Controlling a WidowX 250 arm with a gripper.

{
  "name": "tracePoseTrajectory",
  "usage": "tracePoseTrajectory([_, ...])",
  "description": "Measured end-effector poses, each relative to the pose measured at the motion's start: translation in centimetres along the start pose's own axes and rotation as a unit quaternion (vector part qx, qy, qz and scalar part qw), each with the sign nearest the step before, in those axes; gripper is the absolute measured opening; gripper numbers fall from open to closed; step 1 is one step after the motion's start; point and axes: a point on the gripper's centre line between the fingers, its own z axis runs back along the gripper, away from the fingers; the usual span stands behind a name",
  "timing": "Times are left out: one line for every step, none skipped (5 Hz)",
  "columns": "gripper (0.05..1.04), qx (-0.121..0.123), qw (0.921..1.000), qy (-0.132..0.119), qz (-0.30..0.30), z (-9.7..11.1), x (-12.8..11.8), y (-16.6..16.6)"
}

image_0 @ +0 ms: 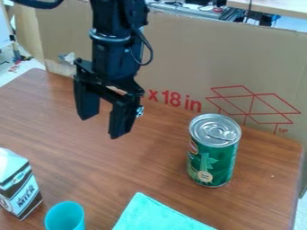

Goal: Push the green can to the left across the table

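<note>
"So, how far along was the handling?"

"Judged unstarted: gripper (103, 126) hung over the worktop (120, 175), jaws apart, nothing between them."

"Positions?"

"Green can (212, 157) stood upright toward the right, near the cardboard (192, 54). Milk carton (19, 188) stood at left, turquoise cup (64, 218) beside it; cloth (156, 216) lay between cup and can. Any gripping and lifting remained."

Parted jaws above table (90, 148), green can (213, 157), carton (19, 191), cup (64, 218), cloth (153, 215)
</note>
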Motion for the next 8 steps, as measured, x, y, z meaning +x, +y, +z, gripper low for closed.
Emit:
tracePoseTrajectory([1.001, -0.002, 0.9999, 0.011, 0.001, -0.5, -0.1, 0.0])
tracePoseTrajectory([1.001, -0.003, 0.9999, 0.011, -0.001, -0.5, 0.0, -1.1])
tracePoseTrajectory([1.001, 0.008, 0.9999, -0.005, -0.004, 1.1, 0.8, -3.6])
tracePoseTrajectory([1.001, 0.008, 0.9997, -0.024, -0.005, 2.4, 1.3, -6.1])
tracePoseTrajectory([1.001, -0.010, 0.9984, -0.051, -0.021, 3.7, 1.9, -9.2])
tracePoseTrajectory([1.001, -0.037, 0.9971, -0.051, -0.043, 2.7, 2.6, -12.7])
tracePoseTrajectory([1.001, -0.028, 0.9984, -0.025, -0.043, 0.6, 4.2, -15.5])
tracePoseTrajectory([1.001, -0.010, 0.9984, -0.023, -0.052, -0.3, 5.2, -16.8])
